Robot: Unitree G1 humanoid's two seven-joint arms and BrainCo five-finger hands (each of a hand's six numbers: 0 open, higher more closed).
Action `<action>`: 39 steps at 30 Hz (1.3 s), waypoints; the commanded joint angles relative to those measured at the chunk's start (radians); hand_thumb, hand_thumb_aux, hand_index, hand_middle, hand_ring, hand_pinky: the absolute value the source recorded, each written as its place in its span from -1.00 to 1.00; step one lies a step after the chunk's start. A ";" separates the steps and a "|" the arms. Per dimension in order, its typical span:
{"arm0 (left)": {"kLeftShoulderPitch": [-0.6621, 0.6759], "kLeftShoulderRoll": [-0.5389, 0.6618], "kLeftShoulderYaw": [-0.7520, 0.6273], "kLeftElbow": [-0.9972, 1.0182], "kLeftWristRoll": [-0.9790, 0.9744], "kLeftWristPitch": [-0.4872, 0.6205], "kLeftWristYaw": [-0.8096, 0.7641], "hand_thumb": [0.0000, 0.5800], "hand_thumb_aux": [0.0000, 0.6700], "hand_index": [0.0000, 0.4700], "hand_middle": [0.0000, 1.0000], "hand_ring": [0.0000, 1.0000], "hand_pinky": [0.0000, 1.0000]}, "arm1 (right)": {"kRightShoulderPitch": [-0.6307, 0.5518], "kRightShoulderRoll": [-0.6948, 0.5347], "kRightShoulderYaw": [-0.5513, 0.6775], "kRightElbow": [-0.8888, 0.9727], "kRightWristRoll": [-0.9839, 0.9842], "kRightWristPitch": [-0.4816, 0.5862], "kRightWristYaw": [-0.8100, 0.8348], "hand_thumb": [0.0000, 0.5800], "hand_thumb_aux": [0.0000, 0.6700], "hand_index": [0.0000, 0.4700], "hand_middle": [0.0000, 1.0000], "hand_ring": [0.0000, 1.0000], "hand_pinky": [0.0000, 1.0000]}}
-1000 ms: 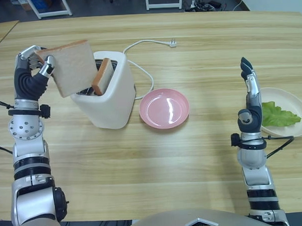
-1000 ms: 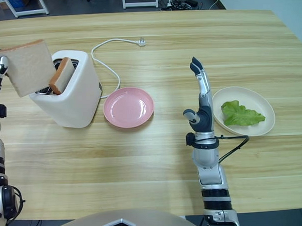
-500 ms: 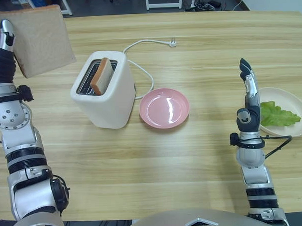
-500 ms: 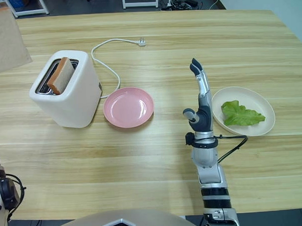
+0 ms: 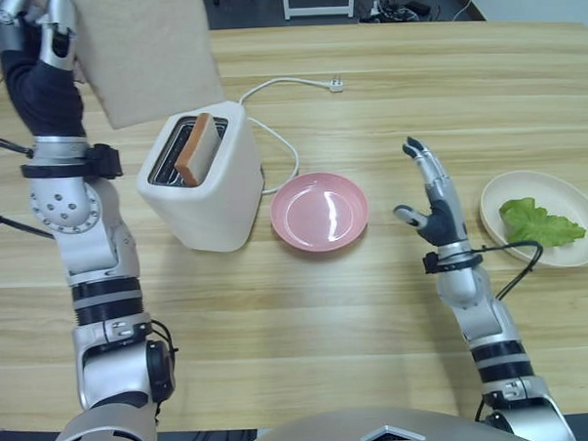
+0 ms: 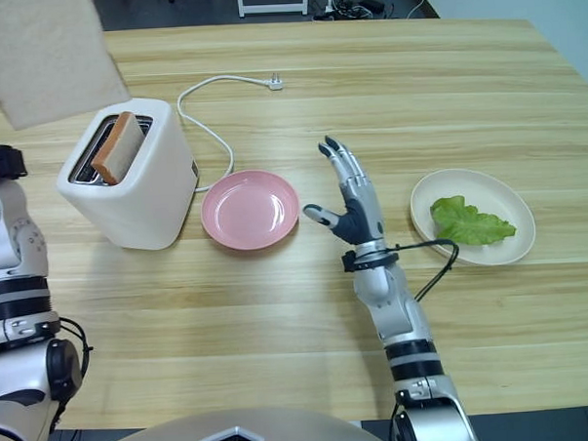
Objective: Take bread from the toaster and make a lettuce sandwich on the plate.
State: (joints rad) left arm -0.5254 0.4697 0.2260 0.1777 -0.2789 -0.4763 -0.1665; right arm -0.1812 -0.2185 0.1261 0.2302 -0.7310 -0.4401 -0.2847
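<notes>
My left hand is raised high at the upper left, shut on a slice of bread held above and behind the white toaster. A second slice stands tilted in the toaster's slot. The pink plate lies bare just right of the toaster. My right hand hovers open with fingers spread between the pink plate and the cream plate, which holds a lettuce leaf.
The toaster's white cord loops behind the toaster and pink plate, its plug lying on the wooden table. Bare table lies in front of the plates.
My left hand has carried the bread slice to the right, nearer above the toaster. My right hand has moved left toward the pink plate and tilted, fingers still spread.
</notes>
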 commanded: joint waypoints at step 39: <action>0.155 -0.276 -0.379 0.216 0.144 0.174 -0.444 1.00 1.00 1.00 1.00 1.00 1.00 | 0.333 -0.574 0.215 -0.515 0.131 0.021 0.543 -1.00 -1.00 -1.00 -1.00 -1.00 -1.00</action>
State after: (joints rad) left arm -0.3899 0.1769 -0.1658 0.4258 -0.1050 -0.3274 -0.5842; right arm 0.1441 -0.7918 0.3895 -0.2563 -0.6516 -0.3987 0.2689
